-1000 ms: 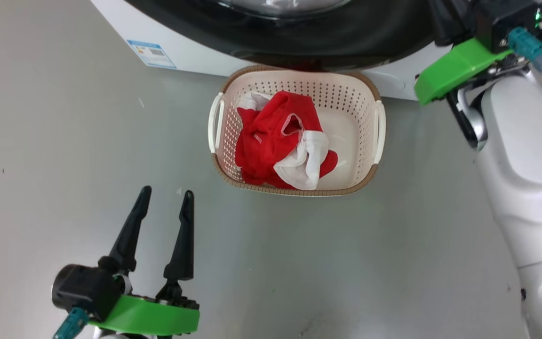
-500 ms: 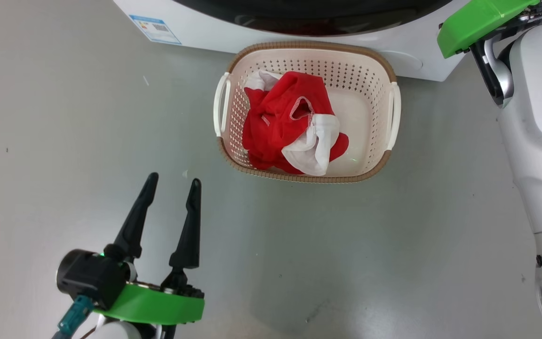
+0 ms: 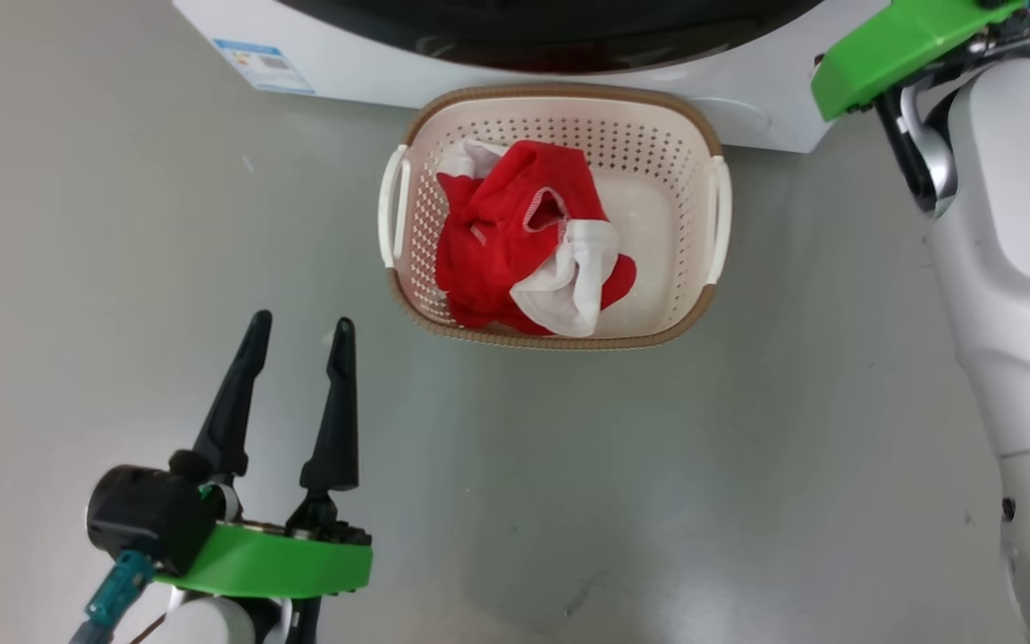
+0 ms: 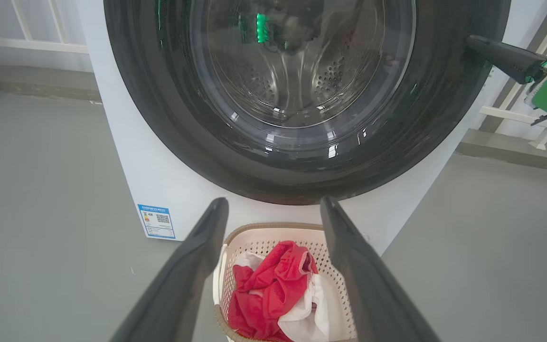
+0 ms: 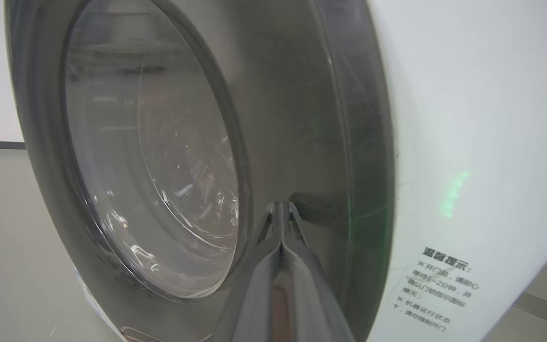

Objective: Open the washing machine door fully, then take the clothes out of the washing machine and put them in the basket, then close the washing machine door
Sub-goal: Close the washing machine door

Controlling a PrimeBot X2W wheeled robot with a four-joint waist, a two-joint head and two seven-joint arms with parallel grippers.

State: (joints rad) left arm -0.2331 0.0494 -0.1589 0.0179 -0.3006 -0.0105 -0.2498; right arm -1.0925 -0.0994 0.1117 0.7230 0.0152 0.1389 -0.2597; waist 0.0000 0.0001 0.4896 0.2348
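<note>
Two steps look done and the third is in hand: the large round washing machine door with its glossy black rim and bulging clear glass sits against the front of the big white boxy washing machine. Through the glass I see the bare perforated steel drum. Whether the latch has caught, I can't tell.

The right gripper is on the job, jaws pressed together with nothing between them. Its tips are at the black rim near the door's edge, touching or a hair off. Next move, by my reading: open the right gripper, then a clean retreat without dragging across the gloss.

The soft bright red clothes with white trim lie heaped in the small cream perforated plastic basket with the brown woven-look rim, toward its left side. The basket stands on the floor just in front of the machine, right below the door.

The left gripper hovers over the floor, apart from the basket, jaws fully spread and empty.

Underneath it all is a smooth grey floor, lightly scuffed and specked. A blue label sticker marks the machine's lower corner, and white railing bars run behind it.
</note>
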